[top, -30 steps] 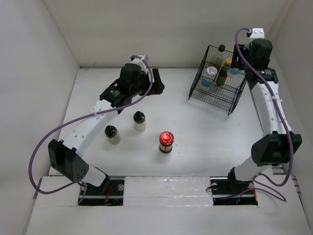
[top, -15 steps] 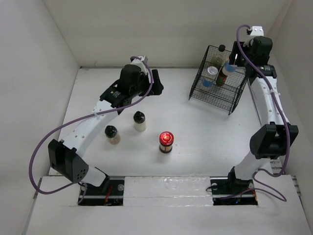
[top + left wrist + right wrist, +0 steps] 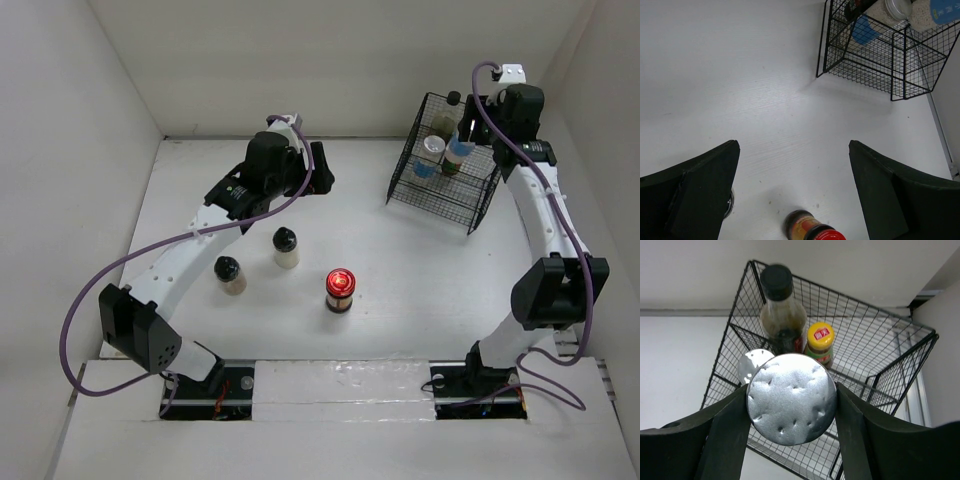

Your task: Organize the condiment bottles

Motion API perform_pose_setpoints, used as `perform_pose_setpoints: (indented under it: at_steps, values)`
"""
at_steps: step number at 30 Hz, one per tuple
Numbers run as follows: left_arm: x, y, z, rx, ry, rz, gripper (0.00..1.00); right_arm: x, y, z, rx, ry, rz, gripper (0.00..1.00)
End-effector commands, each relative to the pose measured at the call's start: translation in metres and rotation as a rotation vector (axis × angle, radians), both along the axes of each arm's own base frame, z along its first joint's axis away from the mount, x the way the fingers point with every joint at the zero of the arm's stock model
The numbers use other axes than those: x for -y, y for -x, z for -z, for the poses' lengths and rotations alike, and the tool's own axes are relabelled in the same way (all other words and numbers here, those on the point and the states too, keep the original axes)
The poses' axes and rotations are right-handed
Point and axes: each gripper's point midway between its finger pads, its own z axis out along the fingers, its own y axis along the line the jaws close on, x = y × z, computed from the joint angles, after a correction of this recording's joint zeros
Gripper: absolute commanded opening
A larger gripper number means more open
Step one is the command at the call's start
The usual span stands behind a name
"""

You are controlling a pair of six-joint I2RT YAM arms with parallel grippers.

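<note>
The right fingers [image 3: 722, 440] grip a round silver-lidded, blue-label jar [image 3: 791, 399] from both sides. They hold it upright over the black wire basket [image 3: 875, 355], probably to lower it beside the tall dark black-capped bottle [image 3: 782, 310], yellow-capped green-red bottle [image 3: 820, 342] and second silver-lidded jar [image 3: 752, 365] beyond them. The left fingers [image 3: 700, 185] hang spread and empty. The red-lidded jar [image 3: 810, 231] stands on the white worktop [image 3: 740, 75] between and below them, likely the next pick.
</note>
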Motion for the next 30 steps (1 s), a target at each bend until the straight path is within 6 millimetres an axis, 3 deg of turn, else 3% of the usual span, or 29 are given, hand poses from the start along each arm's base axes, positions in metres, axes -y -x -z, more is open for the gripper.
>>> perform_pose_setpoints:
  at_steps: [1,8,17,21,23,30]
  values:
    - [0.002,-0.005,-0.025,0.057,0.036,-0.007,0.87,0.0,0.003,-0.038,0.107,0.007,0.007,0.26]
    - [0.001,-0.006,-0.025,0.062,0.029,-0.003,0.87,0.019,-0.016,-0.009,0.05,0.0,0.026,0.26]
    - [-0.001,-0.002,-0.018,0.045,0.018,-0.003,0.87,0.018,-0.038,0.016,0.015,-0.006,0.013,0.26]
    - [-0.001,-0.002,-0.018,0.045,0.018,-0.003,0.87,0.001,-0.042,0.039,-0.046,-0.009,-0.018,0.26]
    - [0.0,-0.003,-0.02,0.048,0.03,-0.007,0.87,-0.006,-0.041,0.057,-0.083,-0.01,-0.031,0.3]
    - [0.0,-0.002,-0.015,0.04,0.025,-0.007,0.87,-0.017,-0.039,0.089,-0.158,0.008,-0.002,0.6]
